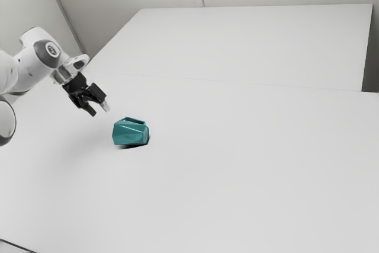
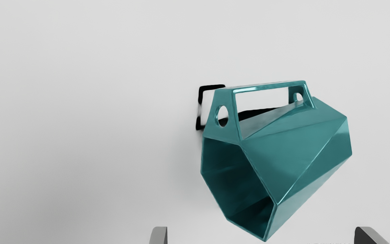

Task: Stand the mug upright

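1. My black two-finger pincer (image 1: 99,110) is spread wide.
2. The glossy teal faceted mug (image 1: 130,133) lies sideways on the white table (image 1: 237,176), near my fingertips but apart, mouth toward me.

You can't read any words, numbers or brands here. The dark mark (image 1: 52,50) on the arm's joint (image 1: 42,57) is too small for you to make out.

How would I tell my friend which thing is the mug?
Find the big pale table, then the black gripper above it. Just past the gripper, toward the exterior view's right, a mug lies on its side. Its teal colour, angular faces and handle set it apart from the pale table and black gripper.
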Controlling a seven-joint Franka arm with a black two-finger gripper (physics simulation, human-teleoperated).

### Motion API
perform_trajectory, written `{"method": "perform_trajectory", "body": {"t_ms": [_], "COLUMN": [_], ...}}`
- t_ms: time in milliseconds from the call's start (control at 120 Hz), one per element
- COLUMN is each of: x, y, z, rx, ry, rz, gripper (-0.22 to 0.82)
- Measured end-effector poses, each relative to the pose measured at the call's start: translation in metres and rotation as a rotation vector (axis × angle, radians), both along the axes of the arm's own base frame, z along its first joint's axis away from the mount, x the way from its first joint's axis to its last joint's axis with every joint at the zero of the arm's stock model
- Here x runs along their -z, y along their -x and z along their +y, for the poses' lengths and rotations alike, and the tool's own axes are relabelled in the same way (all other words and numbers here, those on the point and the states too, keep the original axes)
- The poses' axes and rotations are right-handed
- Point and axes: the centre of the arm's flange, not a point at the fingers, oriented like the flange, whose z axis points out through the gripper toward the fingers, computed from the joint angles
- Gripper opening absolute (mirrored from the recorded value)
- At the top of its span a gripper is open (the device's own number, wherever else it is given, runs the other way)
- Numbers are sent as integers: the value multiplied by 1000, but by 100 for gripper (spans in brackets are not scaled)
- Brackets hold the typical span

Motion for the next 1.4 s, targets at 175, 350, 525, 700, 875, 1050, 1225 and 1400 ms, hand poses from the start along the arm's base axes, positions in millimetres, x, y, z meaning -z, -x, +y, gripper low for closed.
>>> {"method": "perform_trajectory", "body": {"t_ms": [175, 350, 525, 700, 875, 1050, 1225, 1400], "x": [47, 69, 85, 88, 94, 96, 94, 90], "y": [2, 6, 6, 4, 3, 2, 1, 1], "z": [4, 4, 2, -5, -10, -14, -15, -18], "rx": [5, 4, 11, 29, 50, 71, 80, 87], "ry": [193, 335, 452, 506, 524, 535, 541, 553], "rz": [8, -25, -71, -112, -131, -148, -170, -189], "gripper": [60, 60, 60, 52, 26, 2, -8, -13]}}
